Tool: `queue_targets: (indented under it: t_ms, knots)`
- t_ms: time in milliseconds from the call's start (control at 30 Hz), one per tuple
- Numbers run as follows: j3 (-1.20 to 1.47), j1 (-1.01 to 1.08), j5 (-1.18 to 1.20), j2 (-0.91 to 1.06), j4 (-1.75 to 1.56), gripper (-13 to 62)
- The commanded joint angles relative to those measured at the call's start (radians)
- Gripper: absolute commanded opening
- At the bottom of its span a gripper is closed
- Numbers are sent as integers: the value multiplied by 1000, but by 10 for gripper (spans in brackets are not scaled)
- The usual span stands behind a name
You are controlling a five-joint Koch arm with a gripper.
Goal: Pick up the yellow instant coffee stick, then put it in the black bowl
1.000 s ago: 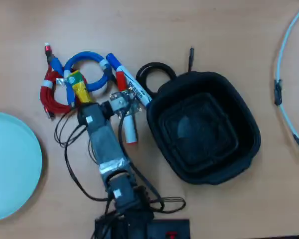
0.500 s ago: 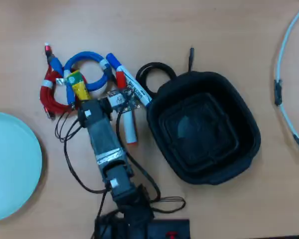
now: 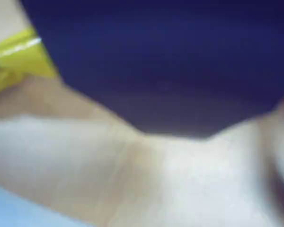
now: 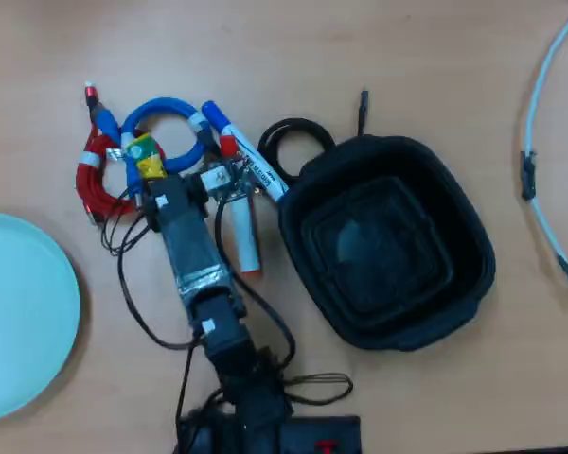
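Observation:
In the overhead view the yellow instant coffee stick (image 4: pixel 148 164) lies inside the tangle of cables at the upper left, green end up. Its lower part is hidden under my gripper (image 4: pixel 157 183), which sits right over it. The arm covers the jaws, so how they stand does not show. The wrist view is badly blurred. It shows a strip of the yellow stick (image 3: pixel 19 56) at the top left beside a large dark blue shape. The black bowl (image 4: pixel 454 189) stands empty to the right of the arm.
A blue cable coil (image 4: pixel 170 109) and a red cable (image 4: pixel 93 180) surround the stick. A blue-and-white marker (image 4: pixel 241 151) and a red-and-white marker (image 4: pixel 239 227) lie between arm and bowl. A black coiled cable (image 4: pixel 289 135) touches the bowl. A pale blue plate (image 4: pixel 19 312) is at the left.
The arm has reached up and to the left. The gripper now covers more of the yellow stick than a second ago. Nothing else has moved.

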Motion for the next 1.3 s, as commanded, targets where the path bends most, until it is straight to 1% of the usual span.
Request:
queue_targets:
  t_ms: [0,233,300,333,400,500,533,600,933,1100,1267]
  knots:
    - [-64,-8,-5,-2,-9,354]
    - [-52,-8,127,-2,-9,348]
    - [-51,-5,130,-2,0,312]
    - [-51,-6,130,-3,2,274]
    - [-46,-9,130,-3,5,167]
    - [-15,-21,130,0,5,-57]
    - [-9,-25,130,2,5,-102]
    - [3,-23,130,2,15,-56]
    - [15,-48,172,11,46,-62]
    - [2,-61,255,44,98,-62]
    - [5,-97,376,132,106,-63]
